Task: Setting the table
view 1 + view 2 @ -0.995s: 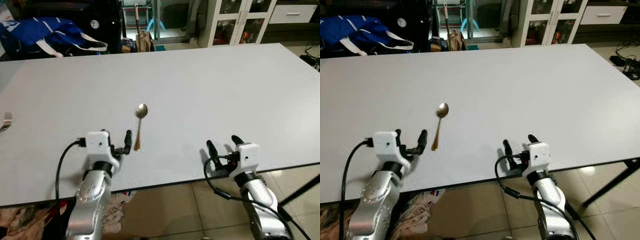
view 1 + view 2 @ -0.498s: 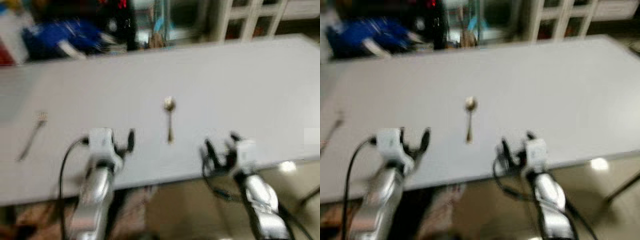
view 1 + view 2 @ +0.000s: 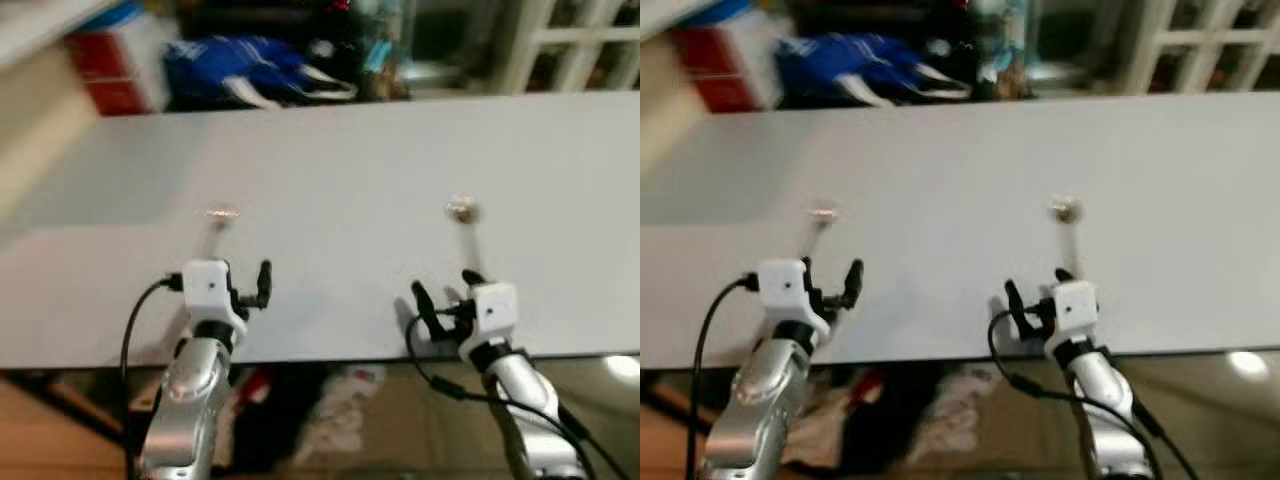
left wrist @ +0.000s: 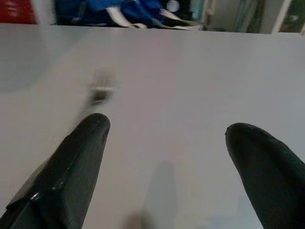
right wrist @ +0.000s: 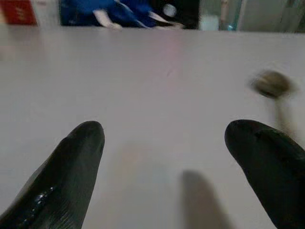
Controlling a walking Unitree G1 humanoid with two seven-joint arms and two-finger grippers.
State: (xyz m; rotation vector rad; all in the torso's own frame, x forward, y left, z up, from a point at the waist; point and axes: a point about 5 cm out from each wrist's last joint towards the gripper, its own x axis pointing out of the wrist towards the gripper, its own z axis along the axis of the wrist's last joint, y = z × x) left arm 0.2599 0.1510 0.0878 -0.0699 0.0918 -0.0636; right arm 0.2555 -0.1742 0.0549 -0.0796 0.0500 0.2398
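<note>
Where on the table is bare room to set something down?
Bare: the table between fork and spoon, and the far half toward the blue bag. Busier: near edge, where left gripper and right gripper hover, open.

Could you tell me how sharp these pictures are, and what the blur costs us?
Left eye view: motion-blurred, the spoon and fork reduced to smears. Right wrist view: the fingers crisp, the spoon soft. Left wrist view: the fork a grey smudge.

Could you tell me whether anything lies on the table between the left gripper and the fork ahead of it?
Nothing visible does. The handle of the blurred metal fork runs right up to the open left gripper; both grippers are empty.
</note>
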